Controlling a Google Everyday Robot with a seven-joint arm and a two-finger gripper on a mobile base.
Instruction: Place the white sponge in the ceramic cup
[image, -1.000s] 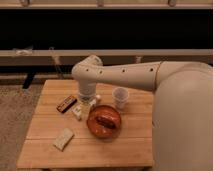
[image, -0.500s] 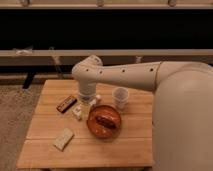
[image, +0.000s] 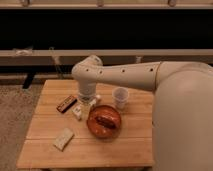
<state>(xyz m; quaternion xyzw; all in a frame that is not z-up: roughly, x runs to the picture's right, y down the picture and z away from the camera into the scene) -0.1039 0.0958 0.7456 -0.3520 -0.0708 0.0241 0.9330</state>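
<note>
The white sponge (image: 63, 138) lies flat near the front left of the wooden table (image: 125, 147). The ceramic cup (image: 120, 97) stands upright at the middle back of the table, right of my arm. My gripper (image: 86, 103) hangs below the arm's wrist over the back middle of the table, left of the cup and well behind the sponge. It is well above the table top. The arm hides most of the gripper.
A wide orange-brown bowl (image: 104, 121) with something dark in it sits in front of the cup. A dark brown bar (image: 66, 103) lies left of the gripper. My large arm body fills the right side. A dark shelf runs behind the table.
</note>
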